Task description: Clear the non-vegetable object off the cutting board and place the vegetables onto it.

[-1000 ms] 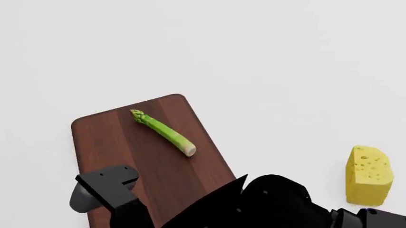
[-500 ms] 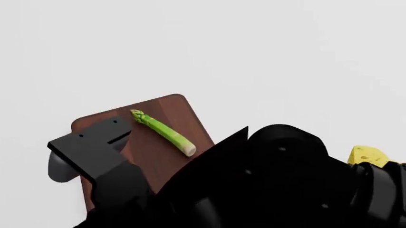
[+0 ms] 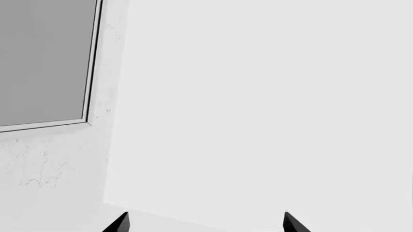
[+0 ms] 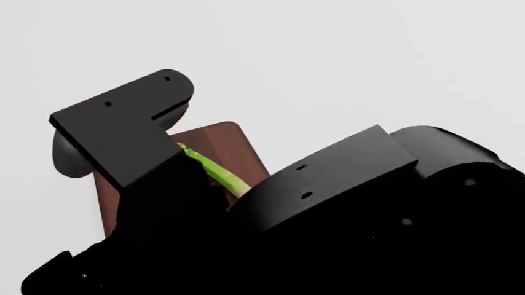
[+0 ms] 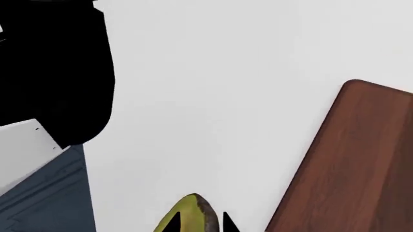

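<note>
Step, as we read it: avocado leg. Cheese not in view now; asparagus (image 4: pixel 215 170) lies on board (image 4: pixel 238 147).

R tool (image 5: pixel 199 223) near-closed on avocado (image 5: pixel 193 212), tips flanking it; lifted or resting on bench (image 5: pixel 226 96), can't tell.

L tool (image 3: pixel 203 224): tips wide apart, nothing between, facing wall, off the job.

Next needs carry across bare bench to board edge (image 5: pixel 310 159), release on open wood clear of asparagus.

Room: bench bare beside board; in head view arms hide most of board.
</note>
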Robot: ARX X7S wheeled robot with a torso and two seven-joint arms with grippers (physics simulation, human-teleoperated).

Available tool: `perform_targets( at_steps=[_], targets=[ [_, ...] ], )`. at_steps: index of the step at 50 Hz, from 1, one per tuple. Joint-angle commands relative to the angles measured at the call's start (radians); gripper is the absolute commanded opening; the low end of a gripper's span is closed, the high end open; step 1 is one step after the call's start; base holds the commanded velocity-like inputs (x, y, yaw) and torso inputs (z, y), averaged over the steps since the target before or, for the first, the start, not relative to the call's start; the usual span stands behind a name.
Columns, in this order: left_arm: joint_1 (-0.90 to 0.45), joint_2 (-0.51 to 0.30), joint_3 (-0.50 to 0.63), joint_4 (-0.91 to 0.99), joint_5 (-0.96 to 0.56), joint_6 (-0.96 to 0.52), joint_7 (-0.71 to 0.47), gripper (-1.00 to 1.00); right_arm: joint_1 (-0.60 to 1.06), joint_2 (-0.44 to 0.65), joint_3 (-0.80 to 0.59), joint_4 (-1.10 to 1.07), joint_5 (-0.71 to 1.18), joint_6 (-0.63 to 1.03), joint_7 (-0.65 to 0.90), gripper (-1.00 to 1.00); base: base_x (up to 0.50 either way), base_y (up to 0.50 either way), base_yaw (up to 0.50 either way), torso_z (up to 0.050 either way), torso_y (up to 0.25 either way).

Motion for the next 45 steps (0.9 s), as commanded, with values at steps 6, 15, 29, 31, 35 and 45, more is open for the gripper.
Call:
perform_targets(
  at_steps=[6, 15, 29, 31, 35, 45],
  targets=[
    [-0.001, -0.002, -0.002, 0.011, -0.009, -0.008, -0.006, 1.0, 0.063, 0.107, 0.082, -0.137, 0.034, -0.091, 0.137, -1.0, 0.0, 0.0, 0.0, 0.0, 0.0],
    [0.0, -0.002, -0.002, 0.012, -0.011, -0.007, -0.007, 1.0, 0.111, 0.154, 0.101, -0.17, 0.072, -0.102, 0.202, -1.0, 0.0, 0.0, 0.0, 0.0, 0.0],
    [-0.005, 0.002, 0.0, 0.019, -0.017, -0.011, -0.012, 1.0, 0.065, 0.333, 0.161, -0.293, 0.061, -0.193, 0.276, -1.0, 0.0, 0.0, 0.0, 0.0, 0.0],
    [-0.005, 0.002, -0.001, 0.022, -0.019, -0.013, -0.013, 1.0, 0.057, 0.35, 0.166, -0.3, 0.054, -0.196, 0.274, -1.0, 0.0, 0.0, 0.0, 0.0, 0.0],
    [-0.011, 0.0, -0.001, 0.022, -0.02, -0.016, -0.014, 1.0, 0.021, 0.409, 0.185, -0.32, 0.025, -0.22, 0.257, -1.0, 0.0, 0.0, 0.0, 0.0, 0.0],
    [-0.008, -0.002, 0.001, 0.029, -0.021, -0.014, -0.016, 1.0, -0.103, 0.511, 0.208, -0.307, -0.105, -0.284, 0.149, -1.0, 0.0, 0.0, 0.0, 0.0, 0.0]
  ],
)
